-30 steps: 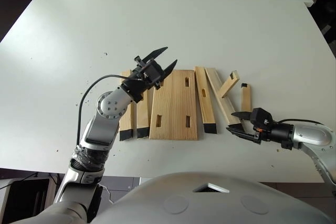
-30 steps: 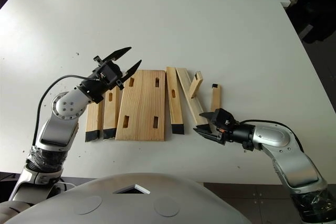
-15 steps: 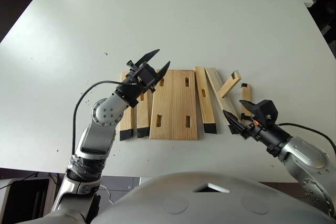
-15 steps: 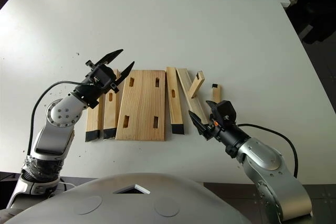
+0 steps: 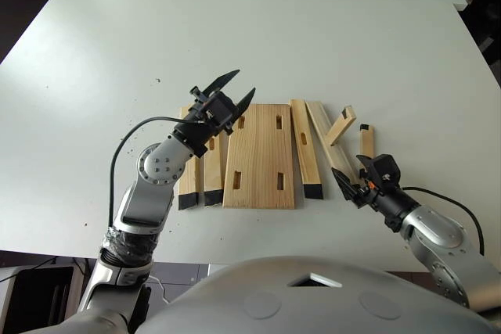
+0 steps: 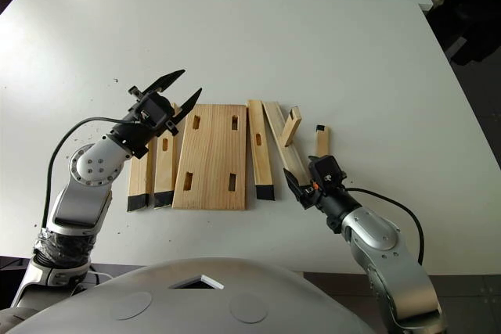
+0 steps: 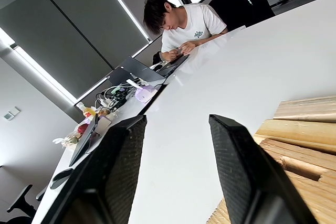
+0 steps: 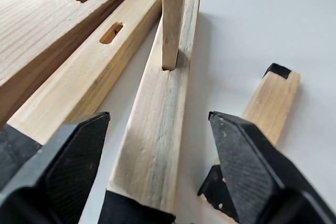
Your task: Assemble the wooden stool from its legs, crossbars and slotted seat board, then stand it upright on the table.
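Left end effector [image 5: 245, 83] and right end effector [image 5: 348, 165], fingers spread.

seat board [image 5: 261, 156] lies flat mid worktop [image 5: 313, 44]. just left of it, side by side: inner left leg [image 5: 213, 168], then outer left leg [image 5: 188, 174]. just right of board: straight leg [image 5: 304, 150], then angled leg [image 5: 329, 149], far ends close, near ends spread. crossbar [image 5: 341, 125] w/ one end on angled leg. short piece [image 5: 365, 141] furthest right, apart. left gripper [image 5: 245, 84] over left legs' far ends; right gripper [image 5: 350, 168] nr angled leg's near end.
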